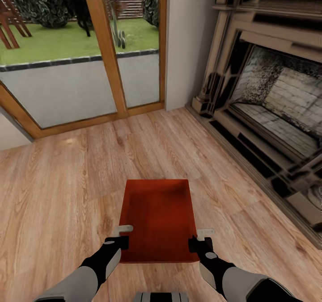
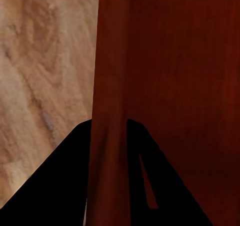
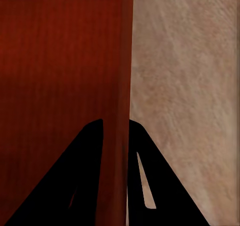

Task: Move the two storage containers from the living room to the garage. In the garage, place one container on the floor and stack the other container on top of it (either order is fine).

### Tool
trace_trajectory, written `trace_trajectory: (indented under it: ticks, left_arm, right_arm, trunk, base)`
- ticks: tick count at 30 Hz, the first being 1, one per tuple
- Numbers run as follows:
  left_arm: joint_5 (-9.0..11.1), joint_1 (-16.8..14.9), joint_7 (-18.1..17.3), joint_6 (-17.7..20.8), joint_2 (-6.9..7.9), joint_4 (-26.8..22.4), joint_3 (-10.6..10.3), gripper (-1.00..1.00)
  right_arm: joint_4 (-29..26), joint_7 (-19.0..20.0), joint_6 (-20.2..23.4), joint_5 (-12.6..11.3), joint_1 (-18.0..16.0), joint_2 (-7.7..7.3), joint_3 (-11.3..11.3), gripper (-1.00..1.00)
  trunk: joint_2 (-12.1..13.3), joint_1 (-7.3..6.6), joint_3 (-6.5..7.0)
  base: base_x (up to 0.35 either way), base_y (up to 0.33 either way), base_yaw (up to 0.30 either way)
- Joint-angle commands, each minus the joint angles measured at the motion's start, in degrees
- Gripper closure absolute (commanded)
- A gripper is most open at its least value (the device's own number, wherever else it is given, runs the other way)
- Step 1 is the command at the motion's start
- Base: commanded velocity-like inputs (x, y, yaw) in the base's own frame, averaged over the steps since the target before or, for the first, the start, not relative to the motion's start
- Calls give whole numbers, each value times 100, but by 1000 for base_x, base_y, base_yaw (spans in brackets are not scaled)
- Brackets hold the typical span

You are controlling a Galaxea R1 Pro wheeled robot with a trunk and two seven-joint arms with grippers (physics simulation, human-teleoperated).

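Observation:
One orange-red open-top storage container [image 1: 157,217] hangs in front of me above the light wood plank floor of the living room. My left gripper [image 1: 121,234] is shut on its left wall near the near corner. My right gripper [image 1: 200,238] is shut on its right wall. In the left wrist view the container wall [image 2: 111,85] runs straight between the two dark fingers [image 2: 65,186]. The right wrist view has the other wall [image 3: 118,85] pinched the same way between black fingers [image 3: 160,186]. The bin is empty inside.
A wood-framed glass door [image 1: 107,47] to a patio and lawn stands ahead on the left. A large stone fireplace [image 1: 273,101] with a raised hearth runs along the right. A white wall strip [image 1: 188,38] separates them. Open plank floor [image 1: 67,177] lies ahead and to the left.

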Motion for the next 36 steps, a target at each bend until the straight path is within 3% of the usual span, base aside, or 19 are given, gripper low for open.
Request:
trace_trajectory:
  ticks: [1, 36]
  left_arm:
    - [-141, 1, 43, 43, 1, -22, 120, 100]
    - [-132, -2, 43, 36, 2, -23, 129, 100]
  right_arm:
    - [16, -46, -39, -150, -2, -4, -19, 100]
    - [16, -46, -39, -155, -2, 0, -28, 100]
  trunk:
    - [40, -23, 15]
    - [1444, -792, 643]
  base:
    - [0, 0, 0]
    - [0, 0, 0]
